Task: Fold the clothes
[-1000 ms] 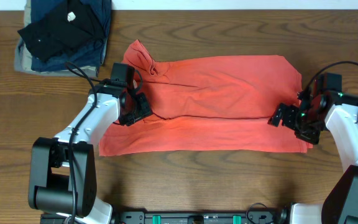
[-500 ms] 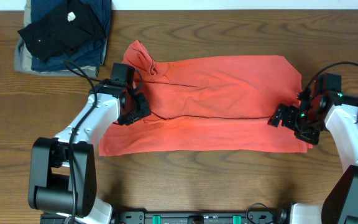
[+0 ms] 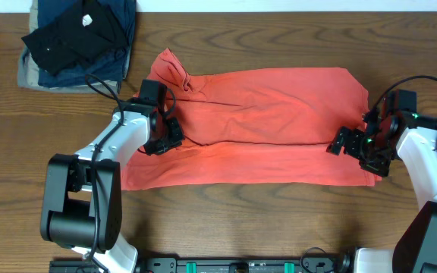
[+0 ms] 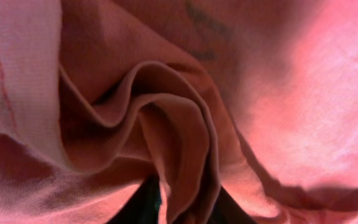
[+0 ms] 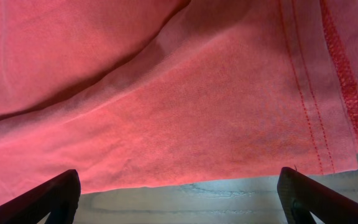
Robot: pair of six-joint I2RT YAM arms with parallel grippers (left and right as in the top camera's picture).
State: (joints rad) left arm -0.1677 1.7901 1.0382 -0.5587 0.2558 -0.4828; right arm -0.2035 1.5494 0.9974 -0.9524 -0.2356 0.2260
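The clothes (image 3: 264, 125), an orange-red T-shirt, lie spread across the middle of the table and are partly folded lengthwise. My left gripper (image 3: 169, 136) is at the shirt's left side. In the left wrist view a raised fold of the clothes (image 4: 185, 143) runs down between its dark fingers (image 4: 145, 208), which are closing on it. My right gripper (image 3: 355, 148) is raised above the shirt's right end. In the right wrist view it (image 5: 179, 199) stands wide open over the cloth's lower edge (image 5: 166, 106), with the stitched hem (image 5: 347, 81) at the right and nothing between its fingers (image 5: 48, 199).
A pile of folded black, navy and khaki garments (image 3: 78, 38) rests at the back left corner. Bare wooden table (image 3: 241, 220) runs along the front of the shirt, and a strip of it (image 5: 197, 199) shows under my right gripper.
My left gripper's jaws have closed in on the raised fold, and the left arm has shifted slightly right. The right arm has not moved.
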